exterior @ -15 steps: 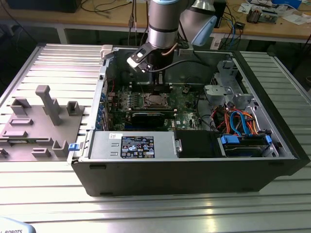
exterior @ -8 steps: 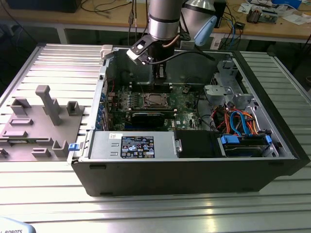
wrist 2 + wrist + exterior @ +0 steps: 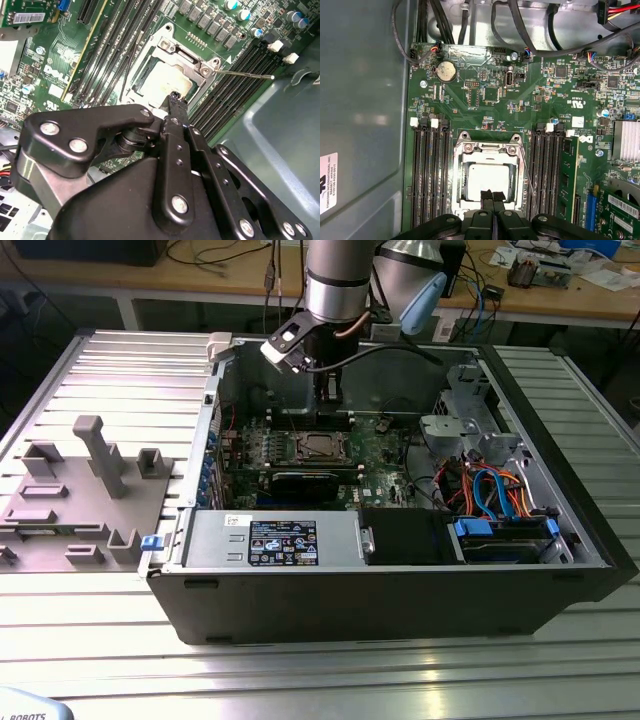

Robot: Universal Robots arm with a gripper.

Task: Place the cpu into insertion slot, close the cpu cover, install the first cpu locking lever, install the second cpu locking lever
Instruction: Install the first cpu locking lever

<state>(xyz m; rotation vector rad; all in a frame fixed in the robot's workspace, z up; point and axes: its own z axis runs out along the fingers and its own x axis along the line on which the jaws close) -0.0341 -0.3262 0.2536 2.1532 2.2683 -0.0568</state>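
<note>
CPU (image 3: 487, 181) seated in insertion slot (image 3: 465, 175) | cpu cover (image 3: 487, 148) down, retaining chip | gripper (image 3: 493, 195) clenched, empty, tips at cover edge, apparently for pushing | locking lever (image 3: 245, 74) unlatched

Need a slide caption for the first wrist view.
Shut pincer poised at the cover, cpu visible through its opening.

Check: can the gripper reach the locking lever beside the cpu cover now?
Probably yes: the gripper sits at the edge of the cpu cover, the locking lever juts free over the memory slots, nothing between them.
</note>
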